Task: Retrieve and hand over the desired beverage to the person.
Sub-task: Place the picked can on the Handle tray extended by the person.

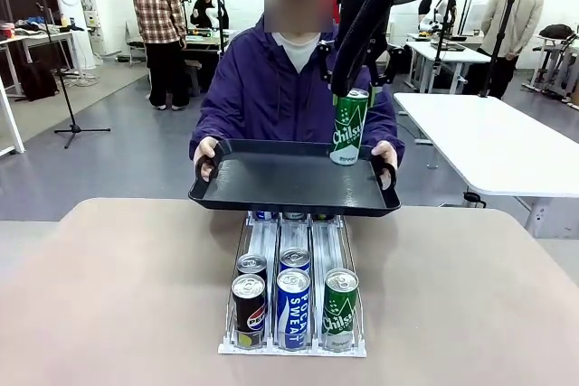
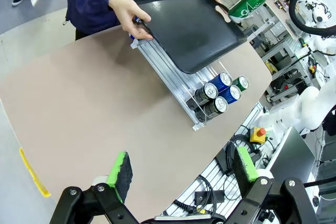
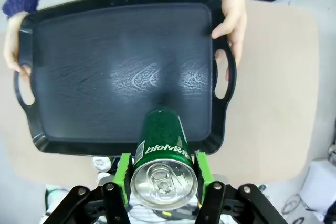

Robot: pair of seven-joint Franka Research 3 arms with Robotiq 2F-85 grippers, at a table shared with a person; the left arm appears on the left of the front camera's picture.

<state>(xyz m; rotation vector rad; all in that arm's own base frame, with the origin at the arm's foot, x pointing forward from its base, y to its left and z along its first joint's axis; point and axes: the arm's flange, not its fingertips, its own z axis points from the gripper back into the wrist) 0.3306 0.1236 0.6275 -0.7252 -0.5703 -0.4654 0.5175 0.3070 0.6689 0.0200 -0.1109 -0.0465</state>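
Holding green can (image 3: 161,148) upright: right pincer (image 3: 163,178) has its green pads clamped on both sides near the top. Can sits over the right half of the black tray (image 1: 271,180); can't tell if its base touches. Person (image 1: 258,88) grips the tray by both handles, above the counter (image 1: 109,296) at its far edge. Held can's label: white "Chils…" script, rest unreadable. Left pincer (image 2: 182,167) spread wide, nothing in it, high over the counter. Rack (image 1: 268,243) on the counter, front row: black Pepsi can (image 1: 249,309), blue "POCARI SWEAT" can (image 1: 293,309), second green can (image 1: 339,309) with the same "Chils…" script.
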